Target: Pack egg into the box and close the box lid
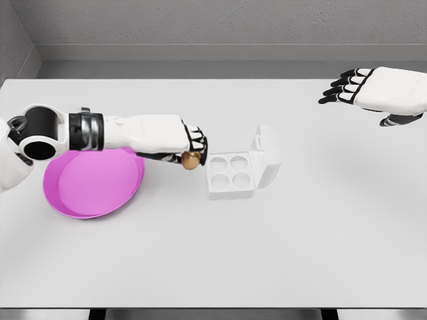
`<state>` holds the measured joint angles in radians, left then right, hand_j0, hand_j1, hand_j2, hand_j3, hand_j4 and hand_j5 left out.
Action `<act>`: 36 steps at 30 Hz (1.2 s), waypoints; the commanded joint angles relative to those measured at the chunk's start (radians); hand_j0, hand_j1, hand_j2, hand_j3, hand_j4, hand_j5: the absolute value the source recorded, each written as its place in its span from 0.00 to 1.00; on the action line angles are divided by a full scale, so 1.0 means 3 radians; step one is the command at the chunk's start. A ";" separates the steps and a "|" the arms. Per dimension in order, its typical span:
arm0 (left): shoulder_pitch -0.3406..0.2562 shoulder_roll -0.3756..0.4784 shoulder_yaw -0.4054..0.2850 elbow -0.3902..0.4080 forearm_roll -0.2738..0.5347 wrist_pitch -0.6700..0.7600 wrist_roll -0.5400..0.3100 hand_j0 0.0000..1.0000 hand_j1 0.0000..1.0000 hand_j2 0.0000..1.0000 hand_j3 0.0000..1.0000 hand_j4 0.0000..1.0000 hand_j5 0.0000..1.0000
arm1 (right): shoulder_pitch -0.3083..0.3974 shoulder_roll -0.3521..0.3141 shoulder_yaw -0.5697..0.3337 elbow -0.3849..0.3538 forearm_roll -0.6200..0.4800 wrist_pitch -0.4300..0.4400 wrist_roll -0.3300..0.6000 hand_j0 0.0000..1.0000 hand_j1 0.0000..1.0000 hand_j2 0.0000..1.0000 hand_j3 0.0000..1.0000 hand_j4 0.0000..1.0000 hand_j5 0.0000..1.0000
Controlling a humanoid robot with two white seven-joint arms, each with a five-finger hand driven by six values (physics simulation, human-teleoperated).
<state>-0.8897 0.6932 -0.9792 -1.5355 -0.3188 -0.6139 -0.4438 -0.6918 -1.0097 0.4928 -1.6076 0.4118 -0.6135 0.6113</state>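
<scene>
My left hand (192, 149) reaches in from the left and is shut on a small brown egg (191, 160), held just left of the box. The white egg box (231, 176) sits mid-table with several round cups showing no eggs, and its lid (266, 155) stands open on the right side. The egg hangs above the table between the pink plate and the box, a short gap from the box's left wall. My right hand (353, 88) hovers at the far right, fingers relaxed and holding nothing.
A pink plate (77, 197) lies at the left, partly under my left forearm. The white table (320, 240) stretches wide around the box. A grey wall runs along the far edge.
</scene>
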 commanded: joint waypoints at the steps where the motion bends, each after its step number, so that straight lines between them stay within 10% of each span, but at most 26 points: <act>1: 0.0000 -0.0117 -0.0003 0.0005 0.0025 0.0010 -0.0004 0.32 0.32 0.32 0.32 0.32 0.32 | 0.0000 -0.0004 -0.0001 0.0000 -0.0012 0.0009 -0.0002 1.00 1.00 1.00 1.00 1.00 1.00; 36: -0.0005 -0.0547 -0.0249 0.0394 -0.0282 0.0010 -0.0014 0.34 0.34 0.34 0.34 0.34 0.34 | 0.0118 0.0073 0.0638 0.0087 0.0146 0.0009 -0.0002 1.00 1.00 1.00 1.00 1.00 1.00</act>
<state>-0.8912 0.5345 -1.0523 -1.4406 -0.4069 -0.6126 -0.4489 -0.6565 -0.9892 0.6812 -1.5810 0.4557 -0.6133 0.6112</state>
